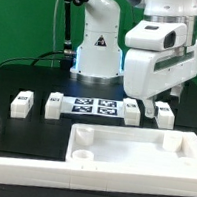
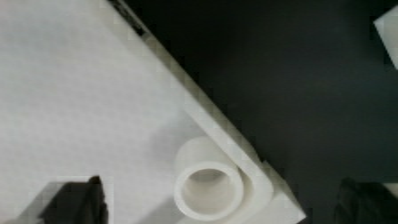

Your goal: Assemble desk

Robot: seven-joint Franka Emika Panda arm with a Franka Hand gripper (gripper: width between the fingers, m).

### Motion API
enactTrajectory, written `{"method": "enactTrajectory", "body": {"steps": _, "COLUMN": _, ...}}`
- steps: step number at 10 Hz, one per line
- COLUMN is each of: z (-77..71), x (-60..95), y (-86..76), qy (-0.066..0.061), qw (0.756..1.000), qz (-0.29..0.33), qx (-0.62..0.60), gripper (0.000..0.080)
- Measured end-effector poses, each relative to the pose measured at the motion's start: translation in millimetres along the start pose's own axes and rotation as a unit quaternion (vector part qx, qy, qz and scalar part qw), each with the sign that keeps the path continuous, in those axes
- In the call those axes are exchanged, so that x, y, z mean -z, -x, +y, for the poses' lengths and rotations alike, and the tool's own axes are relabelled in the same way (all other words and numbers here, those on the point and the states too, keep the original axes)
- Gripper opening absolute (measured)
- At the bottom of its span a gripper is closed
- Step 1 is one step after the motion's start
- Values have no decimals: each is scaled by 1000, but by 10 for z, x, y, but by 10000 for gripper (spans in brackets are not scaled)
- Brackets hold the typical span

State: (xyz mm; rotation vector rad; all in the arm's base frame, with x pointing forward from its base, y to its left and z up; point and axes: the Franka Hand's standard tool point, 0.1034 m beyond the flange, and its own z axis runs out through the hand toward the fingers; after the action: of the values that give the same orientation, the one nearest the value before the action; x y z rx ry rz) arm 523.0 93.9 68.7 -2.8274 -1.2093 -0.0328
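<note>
Tabletop [image 1: 130, 151] rim-up, long axis across view

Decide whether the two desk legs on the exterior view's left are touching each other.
Apart. The exterior view shows a strip of bare black table between the outer leg and the inner leg.

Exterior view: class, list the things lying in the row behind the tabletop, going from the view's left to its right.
First leg, second leg, marker board, third leg, fourth leg.
</note>
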Motion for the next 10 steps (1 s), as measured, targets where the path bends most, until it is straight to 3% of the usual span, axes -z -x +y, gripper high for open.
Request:
{"method": "enactTrajectory", "body": {"steps": 1, "z": -10, "x": -2, "y": -4, "qy": -1, "qw": 999, "qz": 0, "qx": -32, "gripper": 649}}
{"method": "enactTrajectory", "body": {"steps": 4, "z": -284, "x": -30, "y": -148, "qy": -6, "qw": 966, "qz": -13, "qx": -259, "gripper": 649}}
{"method": "enactTrajectory", "body": {"steps": 8, "z": -315, "x": -61, "y": -173, "qy": -17, "qw": 931, "qz": 3, "qx": -365, "gripper": 649}}
{"method": "enactTrajectory", "body": {"steps": 10, "z": -373, "x": -92, "y": -116, "qy": -30, "qw": 911, "qz": -15, "qx": -411, "gripper": 649}}
